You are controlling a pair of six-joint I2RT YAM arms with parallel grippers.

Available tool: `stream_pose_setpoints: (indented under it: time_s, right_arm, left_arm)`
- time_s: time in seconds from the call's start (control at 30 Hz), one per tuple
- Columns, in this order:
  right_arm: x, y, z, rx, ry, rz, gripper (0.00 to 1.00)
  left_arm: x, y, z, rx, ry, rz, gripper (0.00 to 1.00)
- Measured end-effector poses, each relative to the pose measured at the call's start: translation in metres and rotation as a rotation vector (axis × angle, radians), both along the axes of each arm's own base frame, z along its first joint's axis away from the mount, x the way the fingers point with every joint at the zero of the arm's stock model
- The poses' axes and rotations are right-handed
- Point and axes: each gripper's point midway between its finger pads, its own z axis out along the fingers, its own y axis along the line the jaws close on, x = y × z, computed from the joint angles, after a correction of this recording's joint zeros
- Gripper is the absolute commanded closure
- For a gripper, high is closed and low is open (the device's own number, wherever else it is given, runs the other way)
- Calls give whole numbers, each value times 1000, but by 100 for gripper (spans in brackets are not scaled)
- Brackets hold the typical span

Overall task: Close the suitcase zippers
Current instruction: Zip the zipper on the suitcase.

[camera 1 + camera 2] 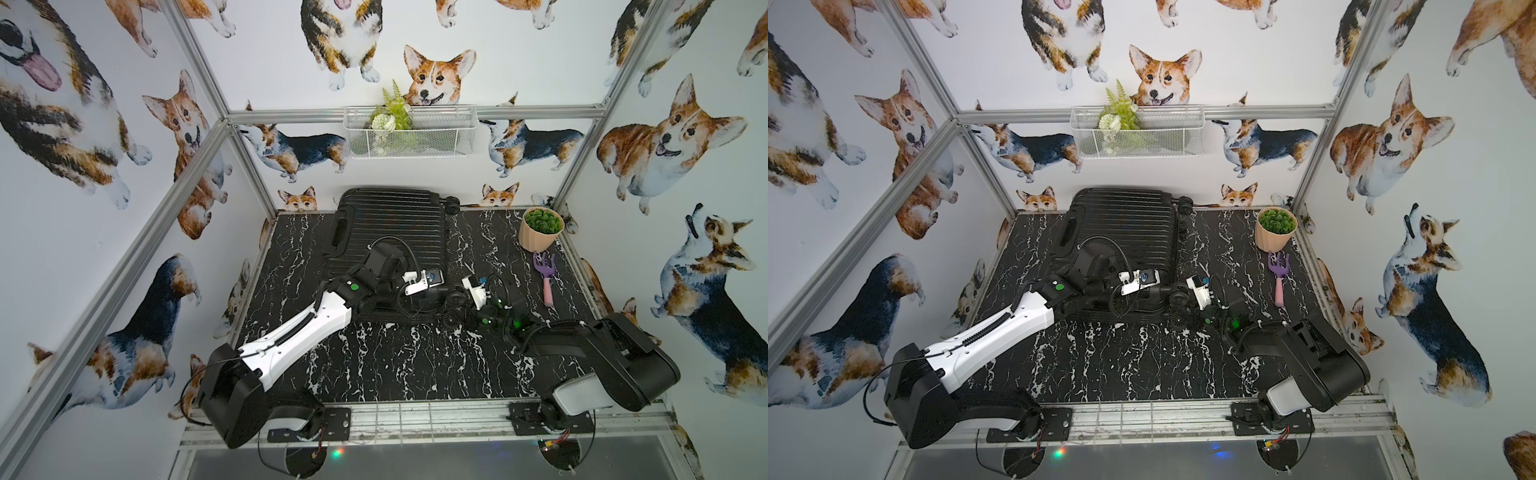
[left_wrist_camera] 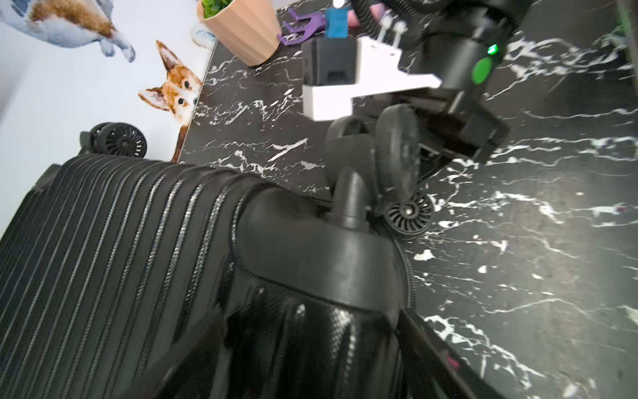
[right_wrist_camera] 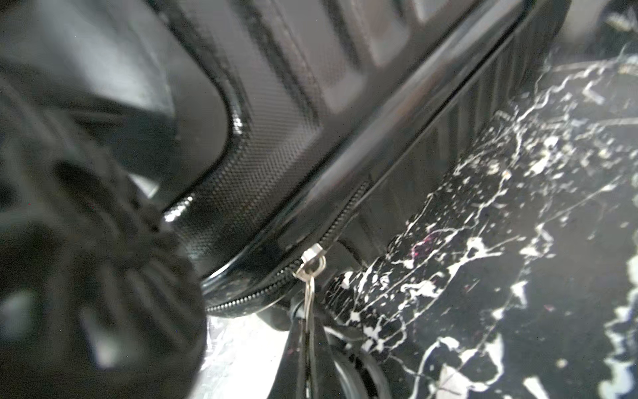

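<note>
Near corner of the suitcase (image 1: 390, 224), by its wheels (image 1: 455, 297): both grippers sit here.

Right wrist view only: silver zip pull (image 3: 308, 293) pinched between the closed jaws of the right gripper (image 3: 307, 331). The slider (image 3: 313, 257) sits on the zippers (image 3: 345, 214) at the rounded corner. In both top views this spot is black on black, unreadable.

Left wrist view only: left gripper (image 2: 312, 312) has its jaws wide apart, glossy shell corner between them. Contact cannot be told.

Top views: the case lies flat, halves together, on the marble table (image 1: 415, 365), reaching its back edge. Farther right: plant pot (image 1: 540, 232), purple garden fork (image 1: 545, 278).
</note>
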Motion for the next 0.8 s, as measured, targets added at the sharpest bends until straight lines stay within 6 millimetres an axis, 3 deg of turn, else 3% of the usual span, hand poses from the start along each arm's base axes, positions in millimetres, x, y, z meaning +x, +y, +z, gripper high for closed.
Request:
stream_pose_setpoints:
  time_s: [0.8]
  right_arm:
    - [-15, 7, -1, 161, 141, -62, 100]
  left_arm:
    - [23, -11, 0, -104, -65, 94, 34]
